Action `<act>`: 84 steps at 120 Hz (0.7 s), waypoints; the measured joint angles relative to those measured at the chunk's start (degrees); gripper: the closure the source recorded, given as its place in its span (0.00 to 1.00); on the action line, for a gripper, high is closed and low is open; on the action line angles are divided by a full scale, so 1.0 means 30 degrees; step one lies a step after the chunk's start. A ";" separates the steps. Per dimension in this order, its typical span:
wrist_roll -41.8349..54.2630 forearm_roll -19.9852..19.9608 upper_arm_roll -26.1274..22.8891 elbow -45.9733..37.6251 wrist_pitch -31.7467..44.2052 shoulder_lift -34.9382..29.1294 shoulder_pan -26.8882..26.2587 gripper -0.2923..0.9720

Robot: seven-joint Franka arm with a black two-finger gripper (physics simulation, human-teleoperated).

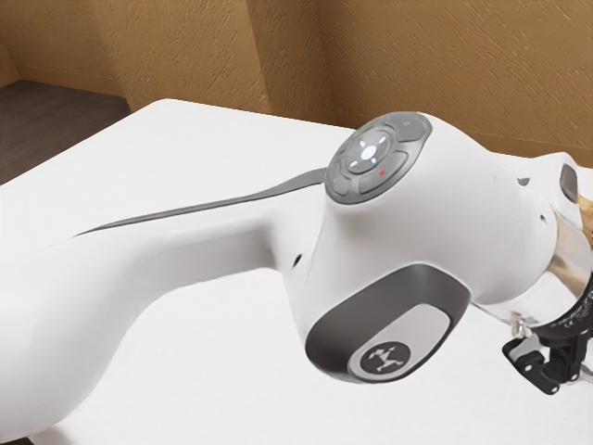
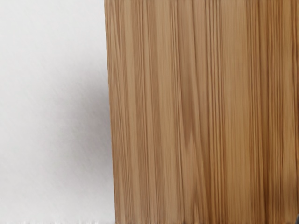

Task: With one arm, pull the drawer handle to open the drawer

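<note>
The gripper [image 1: 554, 360], cut off at the exterior view's right edge, hides its state: open or closed, I cannot tell. The arm [image 1: 398, 250] stretches across the white table [image 1: 185, 158] so the hand faces the wooden drawer [image 2: 201, 112] close up, probably lining up the pull.

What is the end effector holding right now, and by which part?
Cannot be told: the white arm blocks the exterior view, and the wrist view faces a wood panel beside the table.
</note>
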 joint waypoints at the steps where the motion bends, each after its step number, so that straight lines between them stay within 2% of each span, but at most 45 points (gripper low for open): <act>1: -0.0010 -0.0022 0.0003 -0.0007 -0.0054 -0.0041 -0.0006 0.24; 48: -0.0422 -0.0943 0.0165 -0.1774 -0.1209 -0.1742 -0.0333 0.24; 84: -0.0760 -0.0452 -0.0120 -0.2377 -0.2214 -0.3564 -0.0178 0.24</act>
